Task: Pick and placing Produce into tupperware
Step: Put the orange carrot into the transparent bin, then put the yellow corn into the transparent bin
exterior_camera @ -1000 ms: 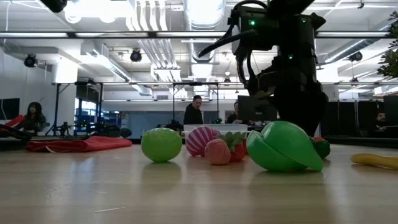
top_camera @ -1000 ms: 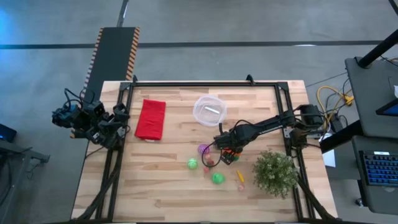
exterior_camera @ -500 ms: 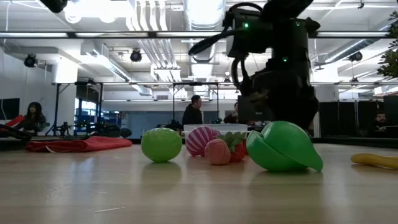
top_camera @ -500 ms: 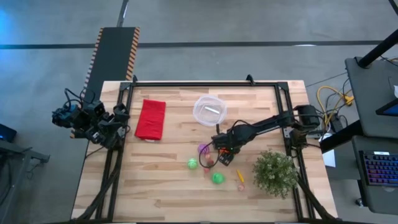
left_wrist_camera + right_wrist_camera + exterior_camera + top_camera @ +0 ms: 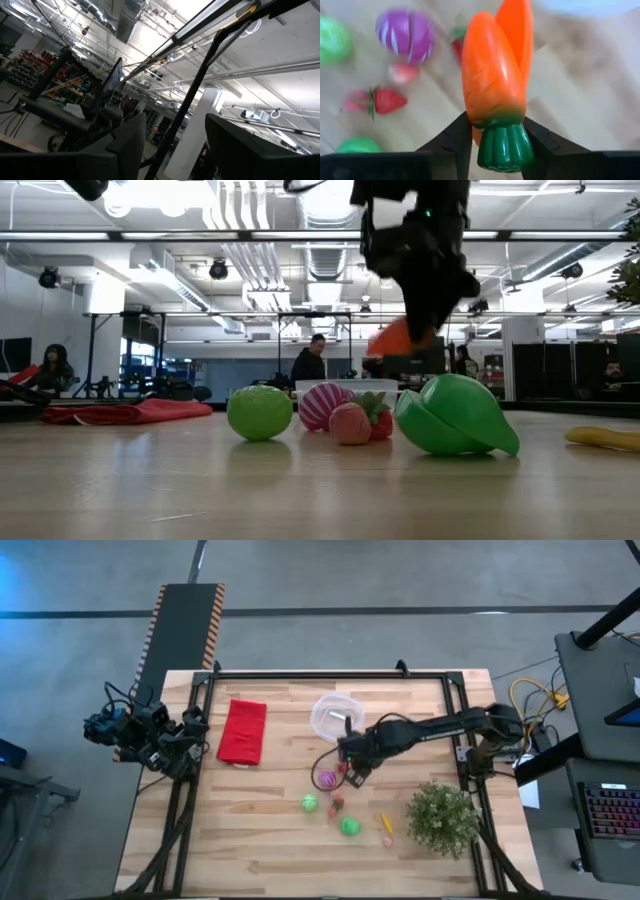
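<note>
My right gripper [image 5: 351, 766] is shut on an orange toy carrot [image 5: 494, 75] with a green top, in the air between the round clear tupperware [image 5: 336, 716] and the loose produce. On the table lie a purple ball [image 5: 327, 780], two green balls [image 5: 311, 803] [image 5: 350, 826], small red and pink pieces [image 5: 338, 803] and a yellow piece [image 5: 387, 826]. In the low view the carrot [image 5: 397, 338] hangs above the green ball [image 5: 455, 415]. My left gripper [image 5: 175, 150] is open and empty, folded back past the table's left edge [image 5: 150, 740]. My right gripper pinches the carrot between its two fingers [image 5: 456, 137] by the green top, where it joins the thick end [image 5: 492, 119]. The carrot points forward, away from the gripper, in line with the fingers. It is lifted clear of the table.
A red folded cloth [image 5: 242, 731] lies at the far left of the table. A bushy green potted plant [image 5: 442, 818] stands at the near right. The black frame rails [image 5: 330, 675] run along the table's edges. People show in the room behind the table [image 5: 312, 360].
My right gripper has risen from the table with the carrot and gone toward the far edge and a little left, toward the tupperware. The carrot is now lifted clear. The other produce has stayed in place.
</note>
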